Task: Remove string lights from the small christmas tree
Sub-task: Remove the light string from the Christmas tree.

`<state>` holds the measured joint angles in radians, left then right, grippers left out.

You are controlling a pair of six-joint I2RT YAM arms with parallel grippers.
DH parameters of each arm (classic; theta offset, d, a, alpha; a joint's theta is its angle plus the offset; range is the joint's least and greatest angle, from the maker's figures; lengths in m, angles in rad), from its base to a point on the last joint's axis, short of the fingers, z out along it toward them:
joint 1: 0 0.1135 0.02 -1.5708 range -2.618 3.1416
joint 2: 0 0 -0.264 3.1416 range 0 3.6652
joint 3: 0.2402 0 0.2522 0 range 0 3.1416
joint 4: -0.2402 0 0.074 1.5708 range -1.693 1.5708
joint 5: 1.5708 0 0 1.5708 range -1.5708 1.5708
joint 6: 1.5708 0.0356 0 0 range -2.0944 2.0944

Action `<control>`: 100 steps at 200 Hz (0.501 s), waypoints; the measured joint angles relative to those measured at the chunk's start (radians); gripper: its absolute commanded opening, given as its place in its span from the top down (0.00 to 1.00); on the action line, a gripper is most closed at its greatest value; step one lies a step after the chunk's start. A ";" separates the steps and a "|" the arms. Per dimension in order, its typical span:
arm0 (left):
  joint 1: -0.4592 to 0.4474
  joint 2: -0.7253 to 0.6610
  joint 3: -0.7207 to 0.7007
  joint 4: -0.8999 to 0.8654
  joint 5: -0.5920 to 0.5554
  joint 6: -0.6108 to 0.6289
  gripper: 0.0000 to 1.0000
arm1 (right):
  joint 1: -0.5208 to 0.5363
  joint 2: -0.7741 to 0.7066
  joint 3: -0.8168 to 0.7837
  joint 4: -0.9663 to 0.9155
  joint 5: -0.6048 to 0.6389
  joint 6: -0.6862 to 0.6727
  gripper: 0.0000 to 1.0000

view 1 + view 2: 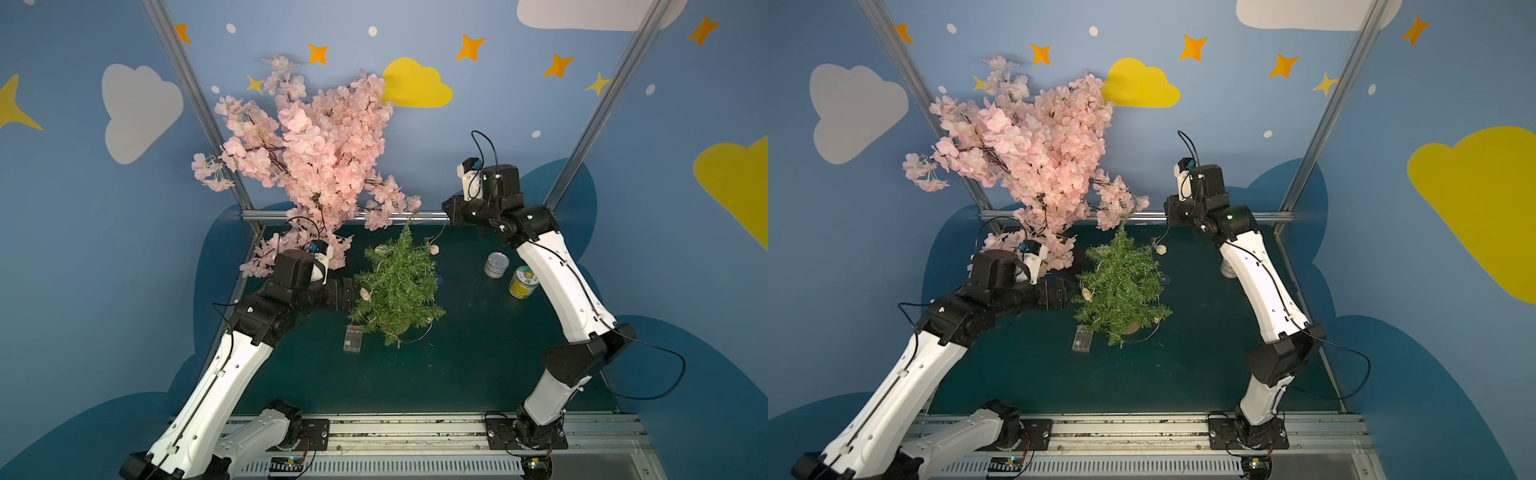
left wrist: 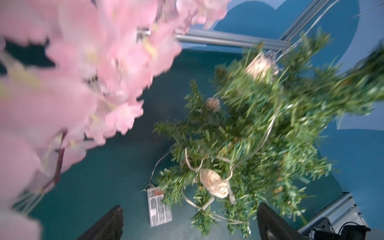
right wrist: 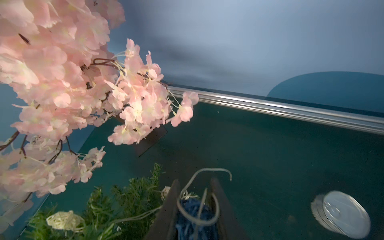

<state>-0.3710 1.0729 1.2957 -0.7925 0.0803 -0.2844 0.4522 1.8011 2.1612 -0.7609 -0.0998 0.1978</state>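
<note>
Right wrist view, right gripper (image 3: 195,187) pinching string lights (image 3: 191,211), left gripper (image 2: 190,207) spread

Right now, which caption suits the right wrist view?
Right gripper holds a blue ornament of the string lights, near the small christmas tree.

Blue walls (image 1: 62,249), painted clouds (image 1: 141,112), stars (image 1: 469,48); teal tabletop (image 1: 457,353)

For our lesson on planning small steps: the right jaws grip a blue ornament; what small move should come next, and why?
Probably raise the right gripper up and away from the small christmas tree. It holds the string lights by a blue ornament, yet the wire runs down to balls lodged in the branches; the left gripper stands open alongside.
</note>
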 measured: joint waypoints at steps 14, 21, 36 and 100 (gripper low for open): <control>0.005 0.061 0.095 -0.008 0.009 0.028 0.00 | -0.006 0.061 0.093 -0.016 -0.051 -0.010 0.78; 0.010 0.097 0.146 -0.012 0.019 0.043 0.00 | -0.008 0.090 0.144 -0.024 -0.078 -0.016 0.78; 0.028 0.177 0.258 -0.013 0.050 0.076 0.00 | -0.010 0.147 0.247 -0.035 -0.140 -0.023 0.78; 0.118 0.542 0.598 0.034 0.294 0.181 0.00 | -0.011 0.227 0.369 0.058 -0.409 0.024 0.78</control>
<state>-0.2527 1.6146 1.8935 -0.7586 0.3740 -0.1032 0.4412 2.0281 2.5301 -0.7029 -0.5087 0.2222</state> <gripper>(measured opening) 0.997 0.232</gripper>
